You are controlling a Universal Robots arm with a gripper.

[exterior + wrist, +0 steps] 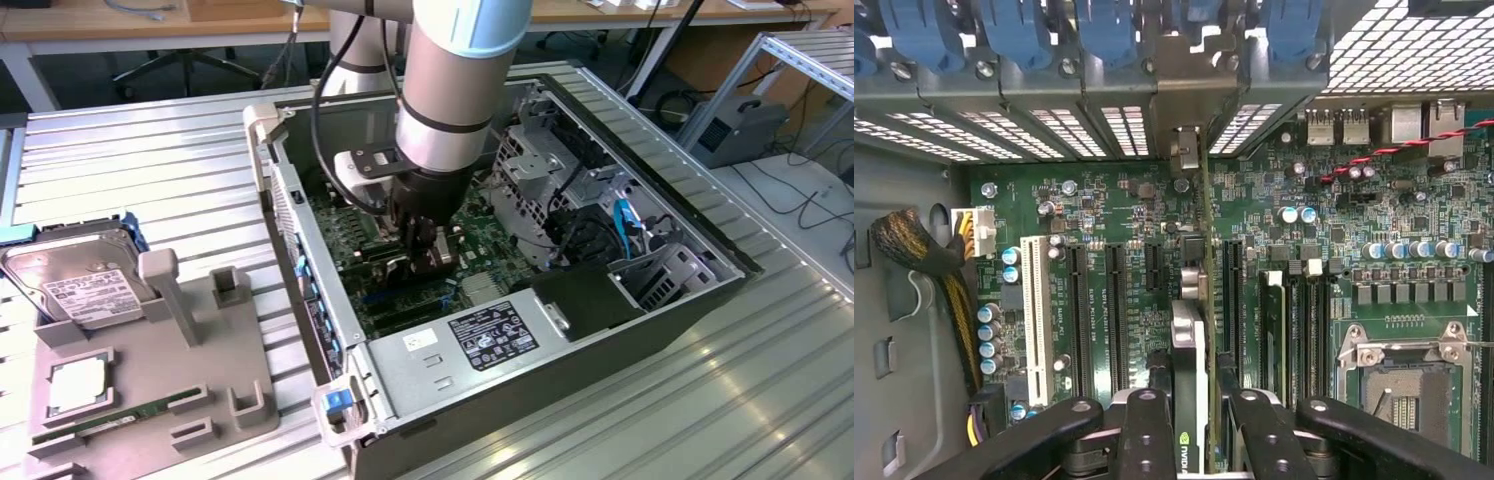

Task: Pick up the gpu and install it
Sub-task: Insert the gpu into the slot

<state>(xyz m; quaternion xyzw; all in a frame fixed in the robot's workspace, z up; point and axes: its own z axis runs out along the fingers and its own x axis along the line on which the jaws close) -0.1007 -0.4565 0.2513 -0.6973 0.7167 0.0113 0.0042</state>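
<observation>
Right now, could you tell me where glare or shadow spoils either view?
Exterior view: glare streaks the table; the motherboard sits dim under the arm. Wrist view: the grille is washed out, the motherboard evenly lit, the gpu in the claw plain to see.

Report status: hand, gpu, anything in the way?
Hand shut on thin dark gpu card inside open grey computer case. Card edge-on over black slots of green motherboard, silvery bracket at rear vents. Nothing seen blocking.
</observation>
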